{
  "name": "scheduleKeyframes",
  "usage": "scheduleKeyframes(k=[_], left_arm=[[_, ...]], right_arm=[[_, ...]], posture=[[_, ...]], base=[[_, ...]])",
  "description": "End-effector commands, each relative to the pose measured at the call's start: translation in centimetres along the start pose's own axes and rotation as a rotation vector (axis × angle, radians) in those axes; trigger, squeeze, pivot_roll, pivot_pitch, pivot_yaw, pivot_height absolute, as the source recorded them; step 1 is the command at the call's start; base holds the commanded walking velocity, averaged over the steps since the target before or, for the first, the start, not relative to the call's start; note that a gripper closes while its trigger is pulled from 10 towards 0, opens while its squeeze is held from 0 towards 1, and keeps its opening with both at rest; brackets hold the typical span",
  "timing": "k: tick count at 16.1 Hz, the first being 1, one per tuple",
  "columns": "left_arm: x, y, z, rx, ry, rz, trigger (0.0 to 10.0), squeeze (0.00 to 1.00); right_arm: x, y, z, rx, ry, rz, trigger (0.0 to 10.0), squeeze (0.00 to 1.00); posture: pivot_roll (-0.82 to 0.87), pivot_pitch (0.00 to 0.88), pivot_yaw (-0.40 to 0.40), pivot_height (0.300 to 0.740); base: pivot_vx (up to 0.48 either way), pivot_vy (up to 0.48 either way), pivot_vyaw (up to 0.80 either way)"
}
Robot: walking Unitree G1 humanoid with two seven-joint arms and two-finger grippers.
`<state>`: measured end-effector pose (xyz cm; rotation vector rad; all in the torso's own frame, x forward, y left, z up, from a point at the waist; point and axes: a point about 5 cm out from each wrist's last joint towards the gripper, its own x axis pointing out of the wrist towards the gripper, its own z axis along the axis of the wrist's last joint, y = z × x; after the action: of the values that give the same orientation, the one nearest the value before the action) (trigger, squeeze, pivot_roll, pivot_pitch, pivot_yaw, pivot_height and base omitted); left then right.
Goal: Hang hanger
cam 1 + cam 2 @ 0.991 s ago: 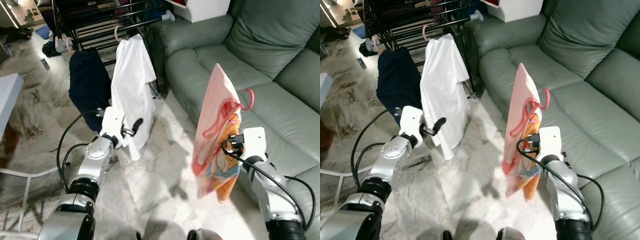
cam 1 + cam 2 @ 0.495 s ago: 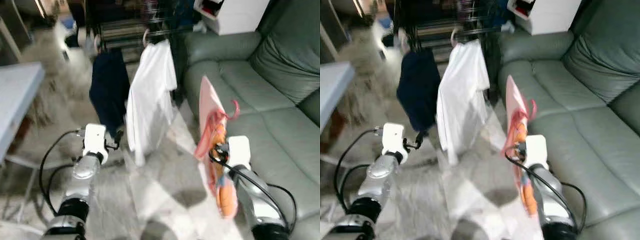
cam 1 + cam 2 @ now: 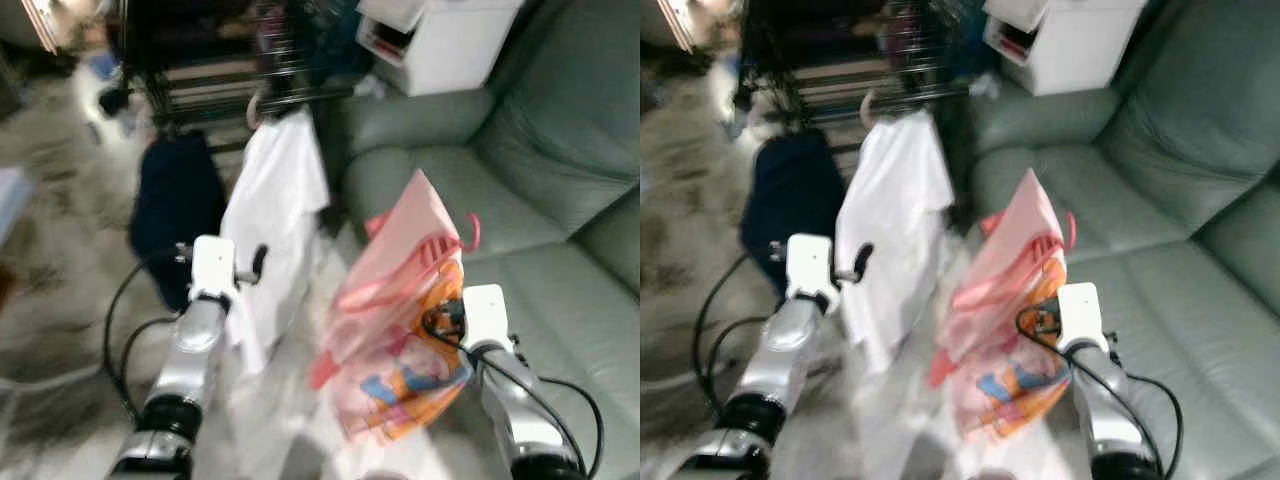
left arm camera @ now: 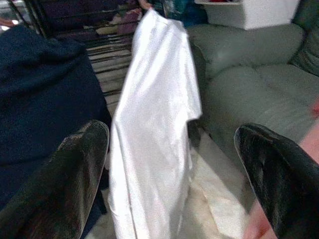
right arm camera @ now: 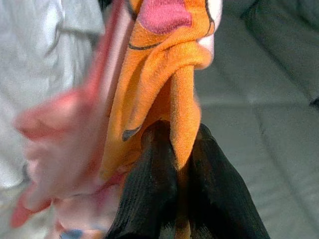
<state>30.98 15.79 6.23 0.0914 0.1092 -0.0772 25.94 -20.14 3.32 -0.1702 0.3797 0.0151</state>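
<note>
- Carrying: right pincer [image 5: 174, 199] clamped on pink-and-orange garment [image 3: 400, 340] with pink hanger [image 3: 440, 245], now swung left toward drying rack [image 3: 230, 70].
- Left pincer [image 4: 174, 169] open, empty, near white shirt [image 3: 270, 210].
- Hanging pending.

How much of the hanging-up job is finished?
Picked up: the right end effector pinches the pink garment on its pink hanger. Carrying is underway; the left end effector is open. Left: hooking it on the rack beside the white shirt.

Head cameras look down on both arms; wrist cameras sit close, sharing the white shirt [image 4: 154, 124].
</note>
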Motion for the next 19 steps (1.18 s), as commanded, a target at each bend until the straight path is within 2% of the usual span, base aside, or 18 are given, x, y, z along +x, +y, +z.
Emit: scheduleKeyframes(k=[1, 4, 5, 7, 10, 14, 16, 18, 19], left_arm=[[-0.6, 1.7, -1.0, 0.009, 0.041, 0.065, 10.0, 0.0], [-1.3, 1.5, -2.1, -0.017, 0.093, 0.084, 10.0, 0.0], [-1.3, 1.4, -2.3, -0.021, 0.104, 0.079, 10.0, 0.0], [-1.1, 1.2, -2.3, -0.017, 0.108, 0.075, 10.0, 0.0], [-0.5, 0.7, -1.9, 0.002, 0.105, 0.075, 10.0, 0.0], [-0.6, 1.1, -2.0, 0.018, 0.115, 0.107, 10.0, 0.0], [-0.6, 1.2, -2.0, 0.037, 0.122, 0.109, 10.0, 0.0], [-0.5, 1.1, -2.0, 0.035, 0.128, 0.103, 10.0, 0.0], [-0.5, 0.9, -2.0, 0.028, 0.127, 0.095, 10.0, 0.0]], right_arm=[[0.0, 0.7, 0.7, 0.009, -0.028, 0.012, 10.0, 0.0], [-0.8, 0.9, -0.9, 0.031, 0.003, 0.022, 10.0, 0.0], [-0.7, 1.1, -0.8, 0.059, 0.0, 0.033, 10.0, 0.0], [-0.4, 1.5, -0.2, 0.053, -0.018, 0.048, 10.0, 0.0], [0.5, 1.2, 0.9, 0.048, -0.04, 0.056, 10.0, 0.0], [0.5, 1.2, 0.8, 0.071, -0.043, 0.057, 10.0, 0.0], [0.6, 1.4, 0.7, 0.099, -0.039, 0.054, 10.0, 0.0], [0.8, 1.0, 0.8, 0.111, -0.034, 0.032, 10.0, 0.0], [1.0, 0.3, 0.9, 0.106, -0.03, -0.006, 10.0, 0.0]], posture=[[-0.03, 0.0, -0.017, 0.74], [-0.04, 0.0, 0.006, 0.74], [-0.04, 0.0, 0.013, 0.74], [-0.06, 0.0, 0.038, 0.74], [-0.06, 0.0, 0.053, 0.74], [-0.06, 0.0, 0.066, 0.74], [-0.05, 0.0, 0.073, 0.74], [-0.05, 0.0, 0.072, 0.74], [-0.05, 0.0, 0.073, 0.74]], base=[[0.405, 0.0, 0.0], [0.38, 0.101, 0.53], [0.371, 0.304, 0.0], [0.371, 0.304, 0.0], [0.372, 0.301, 0.0], [0.375, 0.293, 0.78], [0.276, 0.0, 0.0], [0.345, 0.0, 0.0], [0.304, 0.0, 0.0]])
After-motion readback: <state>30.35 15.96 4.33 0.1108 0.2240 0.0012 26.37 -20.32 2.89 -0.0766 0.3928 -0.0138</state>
